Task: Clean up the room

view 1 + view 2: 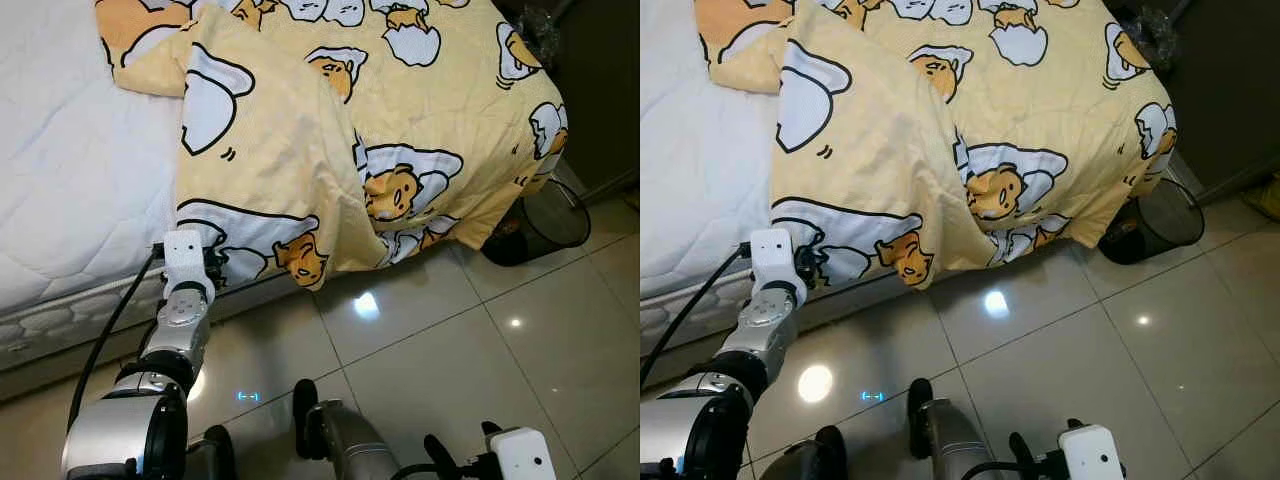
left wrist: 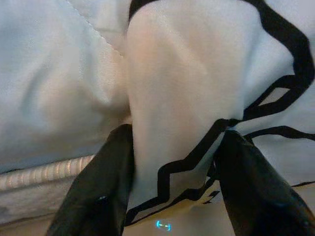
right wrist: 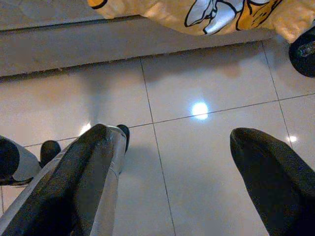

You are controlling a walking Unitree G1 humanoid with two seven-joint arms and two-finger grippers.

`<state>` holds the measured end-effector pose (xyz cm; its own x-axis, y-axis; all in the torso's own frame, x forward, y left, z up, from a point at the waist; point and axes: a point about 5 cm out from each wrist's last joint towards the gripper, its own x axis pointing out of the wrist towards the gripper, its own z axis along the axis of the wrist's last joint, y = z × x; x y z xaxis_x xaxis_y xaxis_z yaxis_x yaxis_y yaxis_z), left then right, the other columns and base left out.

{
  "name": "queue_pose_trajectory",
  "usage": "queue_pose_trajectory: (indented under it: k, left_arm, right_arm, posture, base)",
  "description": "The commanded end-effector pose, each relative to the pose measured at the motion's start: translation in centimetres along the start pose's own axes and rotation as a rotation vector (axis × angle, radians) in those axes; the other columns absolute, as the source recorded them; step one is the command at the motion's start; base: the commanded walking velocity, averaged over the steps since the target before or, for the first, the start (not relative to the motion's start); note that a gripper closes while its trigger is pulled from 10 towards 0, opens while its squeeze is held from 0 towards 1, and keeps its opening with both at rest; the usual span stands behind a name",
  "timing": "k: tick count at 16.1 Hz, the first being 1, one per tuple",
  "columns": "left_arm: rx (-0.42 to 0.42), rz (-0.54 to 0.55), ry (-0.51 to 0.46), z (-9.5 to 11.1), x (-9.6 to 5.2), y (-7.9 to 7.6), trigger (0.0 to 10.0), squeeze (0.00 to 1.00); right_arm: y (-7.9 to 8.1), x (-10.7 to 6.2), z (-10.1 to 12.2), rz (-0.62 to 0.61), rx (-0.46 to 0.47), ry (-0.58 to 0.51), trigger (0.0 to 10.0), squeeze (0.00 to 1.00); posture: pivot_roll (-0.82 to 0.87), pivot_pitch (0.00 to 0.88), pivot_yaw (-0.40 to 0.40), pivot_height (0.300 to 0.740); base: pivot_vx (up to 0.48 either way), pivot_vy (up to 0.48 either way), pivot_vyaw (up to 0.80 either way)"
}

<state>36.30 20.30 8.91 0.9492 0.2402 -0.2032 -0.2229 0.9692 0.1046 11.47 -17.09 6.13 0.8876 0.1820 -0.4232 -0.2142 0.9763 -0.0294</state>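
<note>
Left eye view has the pale yellow blanket printed with cartoon egg characters (image 1: 330,130) bunched over the foot end of the bed with the white quilted mattress (image 1: 70,170), one corner hanging down the side almost to the glossy beige tiled floor (image 1: 450,340). The top of the blanket is cut off by the frame edge, so how far it spreads up the bed can't be told.

The left end effector (image 2: 172,182) is right up against that hanging edge at the mattress side. From the head camera its fingers are hidden behind the white wrist block, but the left wrist view shows the two black fingers on either side of a fold of the blanket, narrow and pinching the cloth.

The right end effector (image 3: 197,172) hangs low over the floor, well apart from the bed, fingers spread wide with nothing but tiles between them.

A black mesh wastebasket (image 1: 540,225) sits on the floor just beside the bed's corner, partly tucked under the drooping blanket; what's inside is too dark to make out.
</note>
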Motion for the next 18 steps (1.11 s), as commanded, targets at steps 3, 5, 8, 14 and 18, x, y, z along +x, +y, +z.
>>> queue_pose_trajectory:
  k: [3, 5, 8, 14, 18]
  left_arm:
    - [0.070, -0.062, 0.085, -2.3, -0.7, -0.9, 0.0, 0.00]
    - [0.090, -0.108, 0.096, -2.5, -0.9, -1.6, 0.0, 0.00]
    - [0.139, -0.160, 0.079, -2.7, -1.1, -2.5, 0.0, 0.00]
    - [0.184, -0.191, 0.070, -2.9, -1.2, -2.2, 0.0, 0.00]
    - [0.229, -0.544, 0.070, -4.7, -2.9, -4.1, 0.0, 0.00]
  right_arm:
    - [-0.7, -0.4, -1.1, -0.021, 0.000, 0.063, 10.0, 0.00]
    - [-0.8, -0.4, -1.0, -0.018, 0.002, 0.062, 10.0, 0.00]
    - [-0.4, 0.3, -0.6, 0.002, 0.006, 0.044, 10.0, 0.00]
    - [-1.5, 0.6, -0.4, -0.033, 0.001, 0.032, 10.0, 0.00]
    - [-1.3, 1.1, -0.5, -0.018, 0.010, 0.032, 10.0, 0.00]
  posture:
    - [-0.26, 0.398, -0.210, 0.731]
    - [-0.25, 0.398, -0.211, 0.731]
    - [-0.24, 0.396, -0.205, 0.731]
    - [-0.24, 0.391, -0.194, 0.731]
    - [-0.22, 0.378, -0.179, 0.731]
  base:
    - [0.000, 0.000, 0.00]
    - [0.000, 0.000, 0.00]
    - [0.000, 0.000, 0.00]
    - [0.000, 0.000, 0.00]
    - [0.000, 0.000, 0.00]
